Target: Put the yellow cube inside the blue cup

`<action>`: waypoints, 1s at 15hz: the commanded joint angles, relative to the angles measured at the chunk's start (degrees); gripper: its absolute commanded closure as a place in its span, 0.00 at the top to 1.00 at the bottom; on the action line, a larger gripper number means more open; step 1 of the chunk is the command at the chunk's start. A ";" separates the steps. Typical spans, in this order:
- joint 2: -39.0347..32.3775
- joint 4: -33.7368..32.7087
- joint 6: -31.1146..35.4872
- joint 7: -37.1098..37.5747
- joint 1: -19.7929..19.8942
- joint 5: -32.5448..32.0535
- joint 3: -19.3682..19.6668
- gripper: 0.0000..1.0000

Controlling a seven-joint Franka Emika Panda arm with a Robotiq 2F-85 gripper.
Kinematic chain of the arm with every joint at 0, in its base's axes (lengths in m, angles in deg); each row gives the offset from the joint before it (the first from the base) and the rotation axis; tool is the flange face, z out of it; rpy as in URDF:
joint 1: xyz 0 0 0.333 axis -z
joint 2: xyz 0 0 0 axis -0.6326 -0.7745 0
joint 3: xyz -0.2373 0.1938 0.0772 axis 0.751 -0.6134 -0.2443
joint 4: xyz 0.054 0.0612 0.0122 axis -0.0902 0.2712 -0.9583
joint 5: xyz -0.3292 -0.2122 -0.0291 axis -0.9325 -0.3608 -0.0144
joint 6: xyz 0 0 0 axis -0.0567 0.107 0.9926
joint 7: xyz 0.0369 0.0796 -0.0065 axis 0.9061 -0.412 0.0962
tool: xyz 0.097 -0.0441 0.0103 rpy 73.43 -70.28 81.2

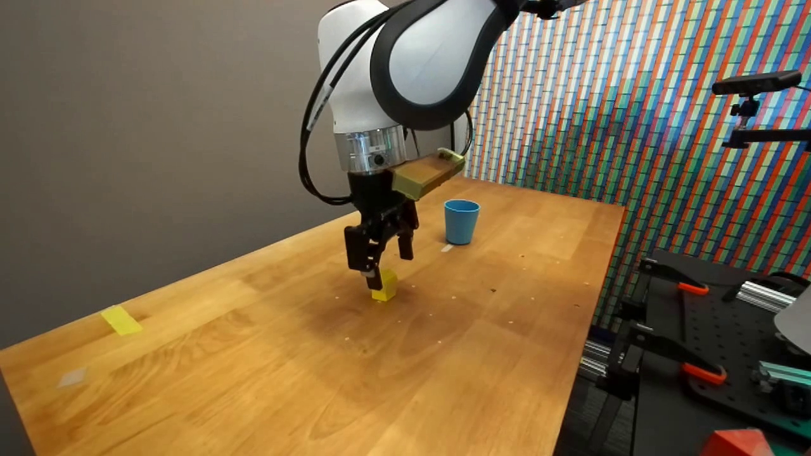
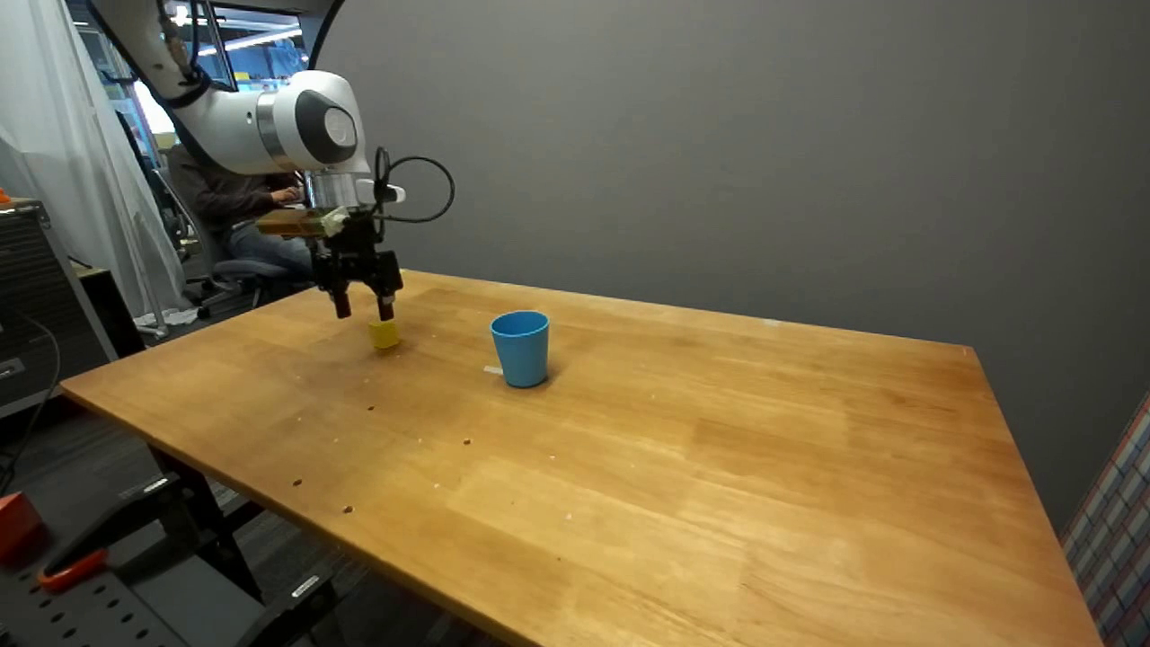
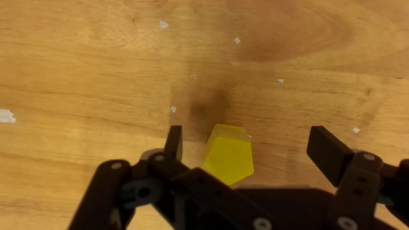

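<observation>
The yellow cube (image 1: 388, 287) rests on the wooden table and also shows below my gripper in an exterior view (image 2: 384, 335). The blue cup (image 1: 461, 223) stands upright on the table apart from the cube, and shows in an exterior view (image 2: 523, 352). The cup is out of the wrist view. My gripper (image 1: 391, 271) is open and points down just above the cube; it also shows in an exterior view (image 2: 364, 314). In the wrist view the cube (image 3: 229, 159) appears between the open fingers (image 3: 245, 137), nearer the left finger, whose linkage hides its lower corner.
A flat yellow tape patch (image 1: 121, 320) lies near the table's wall-side edge. A white tape piece (image 2: 493, 369) lies beside the cup. A grey wall (image 2: 719, 162) runs along the table's back. A black cart with clamps (image 1: 709, 354) stands beside the table.
</observation>
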 commanded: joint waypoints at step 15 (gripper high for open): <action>-2.04 -2.81 -1.38 14.37 -5.27 -5.64 7.71 0.18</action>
